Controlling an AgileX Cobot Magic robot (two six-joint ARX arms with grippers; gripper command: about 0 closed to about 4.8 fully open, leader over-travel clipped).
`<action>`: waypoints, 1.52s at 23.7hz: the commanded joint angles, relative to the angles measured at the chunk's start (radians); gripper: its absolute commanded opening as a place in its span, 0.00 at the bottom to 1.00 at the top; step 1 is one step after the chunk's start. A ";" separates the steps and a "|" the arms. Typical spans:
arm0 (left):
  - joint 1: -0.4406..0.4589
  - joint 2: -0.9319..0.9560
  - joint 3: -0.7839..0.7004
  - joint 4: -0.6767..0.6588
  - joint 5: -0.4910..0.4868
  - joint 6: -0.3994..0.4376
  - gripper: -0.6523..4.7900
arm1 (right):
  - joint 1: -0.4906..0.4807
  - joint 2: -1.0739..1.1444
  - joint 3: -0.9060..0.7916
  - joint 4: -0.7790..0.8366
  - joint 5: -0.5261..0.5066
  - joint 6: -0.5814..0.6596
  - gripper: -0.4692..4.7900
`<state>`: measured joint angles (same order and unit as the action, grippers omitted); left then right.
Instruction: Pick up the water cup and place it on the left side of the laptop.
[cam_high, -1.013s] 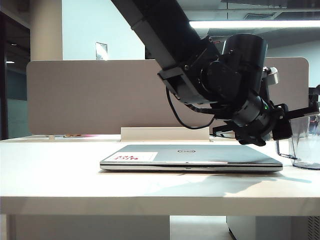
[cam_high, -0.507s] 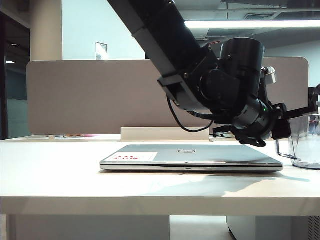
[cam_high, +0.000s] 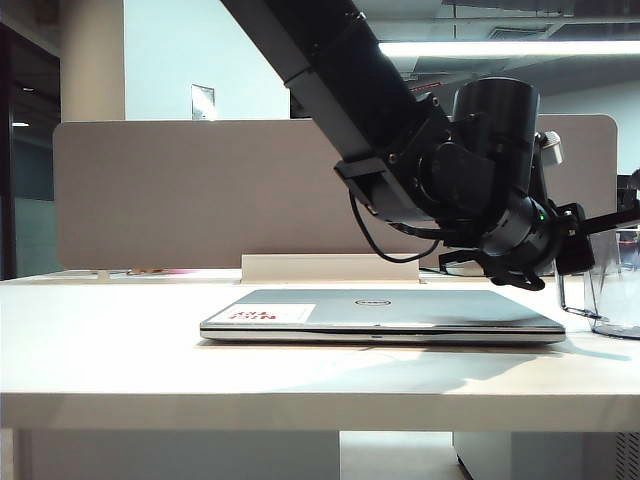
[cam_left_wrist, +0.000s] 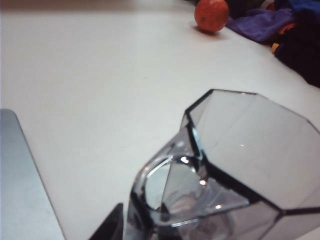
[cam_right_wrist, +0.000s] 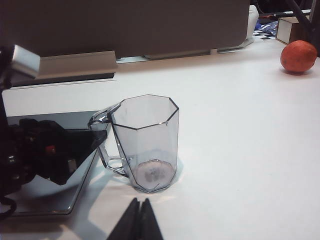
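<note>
Poised at the handle of the cup (cam_right_wrist: 145, 142) with the left gripper (cam_right_wrist: 95, 140), across on the right; no telling whether clamped on it or merely beside it. Pinched shut and empty on the right gripper (cam_right_wrist: 137, 220), apart from the cup on its near side. Standing upright on the table (cam_high: 100, 350), just right of the laptop (cam_high: 380, 312): not yet lifted, nor carried to the left. Counted: one cup, one laptop, one orange (cam_right_wrist: 298, 56), far right.
</note>
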<state>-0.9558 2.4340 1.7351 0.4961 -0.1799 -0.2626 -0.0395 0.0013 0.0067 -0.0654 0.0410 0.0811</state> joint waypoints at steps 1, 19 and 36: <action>0.000 0.000 0.003 0.007 -0.012 0.012 0.26 | 0.001 -0.002 -0.002 0.018 -0.021 -0.002 0.08; 0.042 0.000 0.006 0.023 -0.014 0.053 0.21 | 0.001 -0.002 -0.002 0.017 -0.021 -0.002 0.08; 0.069 0.006 0.009 0.082 0.087 0.117 0.22 | 0.001 -0.002 -0.002 0.016 -0.021 -0.002 0.08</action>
<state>-0.8890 2.4420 1.7382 0.5488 -0.1123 -0.1497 -0.0395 0.0013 0.0067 -0.0654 0.0223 0.0811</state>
